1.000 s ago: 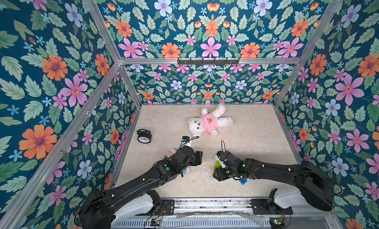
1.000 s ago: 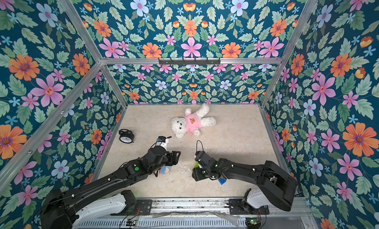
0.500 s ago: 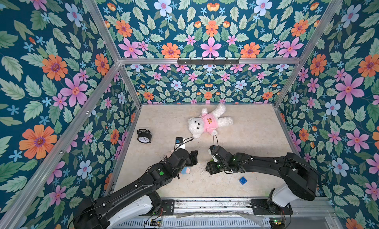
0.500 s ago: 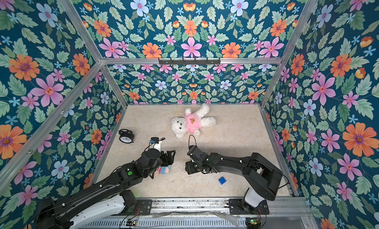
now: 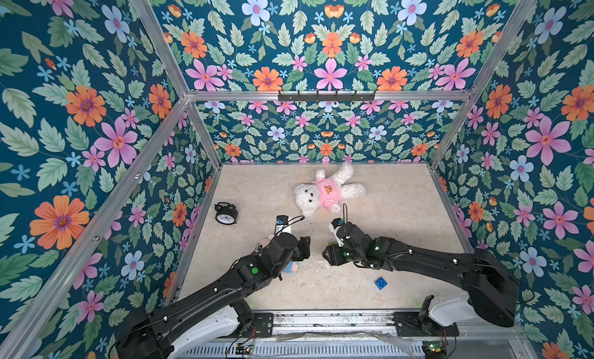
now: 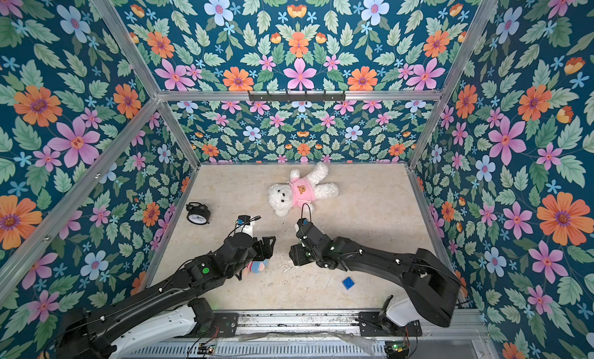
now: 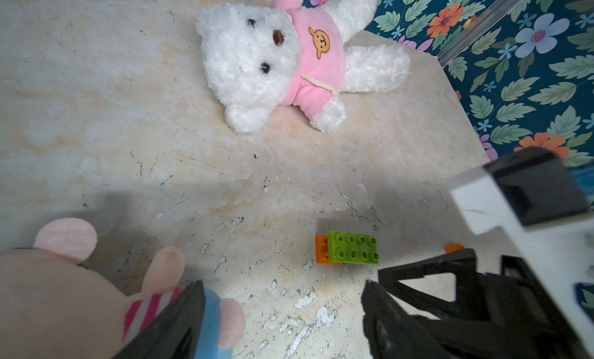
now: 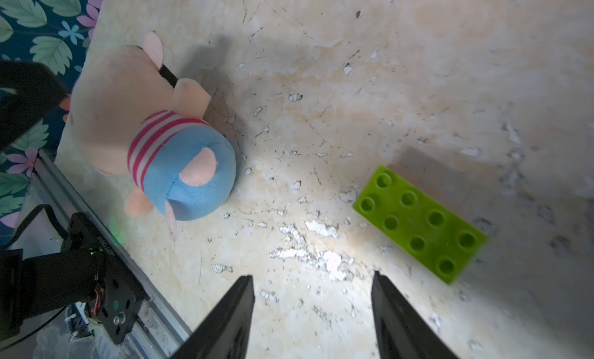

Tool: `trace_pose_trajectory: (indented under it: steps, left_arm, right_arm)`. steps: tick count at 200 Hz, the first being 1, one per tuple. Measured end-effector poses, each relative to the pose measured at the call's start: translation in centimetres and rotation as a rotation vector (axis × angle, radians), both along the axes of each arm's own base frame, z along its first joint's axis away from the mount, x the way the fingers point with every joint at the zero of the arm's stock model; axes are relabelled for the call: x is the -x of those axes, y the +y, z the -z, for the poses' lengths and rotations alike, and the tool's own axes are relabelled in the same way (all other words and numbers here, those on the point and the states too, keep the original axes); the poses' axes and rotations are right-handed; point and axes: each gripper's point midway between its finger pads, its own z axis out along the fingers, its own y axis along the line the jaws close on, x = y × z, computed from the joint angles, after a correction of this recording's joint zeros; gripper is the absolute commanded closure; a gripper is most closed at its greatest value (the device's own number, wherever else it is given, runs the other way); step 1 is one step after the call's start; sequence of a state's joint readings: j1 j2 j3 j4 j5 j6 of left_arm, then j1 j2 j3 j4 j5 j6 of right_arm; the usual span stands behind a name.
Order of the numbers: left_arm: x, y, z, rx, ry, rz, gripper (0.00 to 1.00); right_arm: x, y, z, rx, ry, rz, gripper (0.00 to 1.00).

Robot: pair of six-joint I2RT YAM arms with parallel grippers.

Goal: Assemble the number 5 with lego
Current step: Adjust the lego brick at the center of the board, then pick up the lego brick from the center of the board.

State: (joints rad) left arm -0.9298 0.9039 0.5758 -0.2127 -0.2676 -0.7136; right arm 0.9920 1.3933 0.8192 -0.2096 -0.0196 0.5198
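Both arms reached in low over the front half of the beige marbled worktop (image 5: 401, 196), their tips close together and facing each other. The left gripper (image 7: 283, 283) had its fingers spread wide with nothing between them. One finger overlapped the pink plush pig in blue and striped clothes (image 8: 154, 148). The right gripper (image 8: 311, 275) also had its fingers apart and empty.

The long lime green studded plastic brick (image 7: 352, 248) lay flat on the scuffed patch just beside the right gripper's fingers, outside their gap. An orange plastic brick (image 7: 321, 253) stuck out at one end of it. The small square blue studded brick (image 5: 380, 283) lay alone near the front edge, under the right arm.

The white teddy bear in a pink shirt (image 5: 328, 193) lay towards the back edge. The black twin-bell alarm clock (image 5: 226, 213) stood near the left edge.
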Motion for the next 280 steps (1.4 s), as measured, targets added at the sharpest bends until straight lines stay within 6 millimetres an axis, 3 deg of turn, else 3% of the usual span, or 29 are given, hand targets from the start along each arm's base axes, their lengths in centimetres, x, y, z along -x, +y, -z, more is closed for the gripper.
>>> trace_pose_trajectory:
  steps: [22, 53, 67, 92, 128, 172, 237, 280]
  left_arm:
    - [0.1, -1.0, 0.5, 0.003, 0.012, 0.045, 0.18]
    - [0.0, -3.4, 1.5, -0.001, 0.051, 0.124, 0.18]
    - [-0.2, -4.4, 1.6, 0.001, 0.061, 0.148, 0.16]
    - [-0.3, -5.2, 2.1, 0.0, 0.074, 0.172, 0.15]
    - [-0.4, -5.7, 1.7, 0.025, 0.063, 0.183, 0.15]
    - [-0.4, -5.7, 1.5, 0.033, 0.056, 0.183, 0.15]
    - [-0.4, -5.5, 1.2, 0.036, 0.047, 0.177, 0.15]
    - [-0.4, -5.3, 1.6, 0.027, 0.052, 0.174, 0.15]
  right_arm:
    - [-0.3, -4.3, -0.5, 0.07, -0.002, 0.157, 0.39]
    - [1.5, -12.0, 1.9, 0.203, 0.086, 0.372, 0.36]
    - [2.9, -14.2, 2.6, 0.216, 0.125, 0.422, 0.36]
    - [4.8, -16.3, 4.2, 0.234, 0.21, 0.478, 0.35]
    - [7.0, -17.1, 6.8, 0.285, 0.313, 0.463, 0.33]
    - [7.6, -16.2, 7.9, 0.295, 0.355, 0.406, 0.35]
    - [7.9, -14.0, 6.8, 0.273, 0.353, 0.313, 0.38]
    - [7.2, -15.7, 7.4, 0.385, 0.32, 0.367, 0.44]
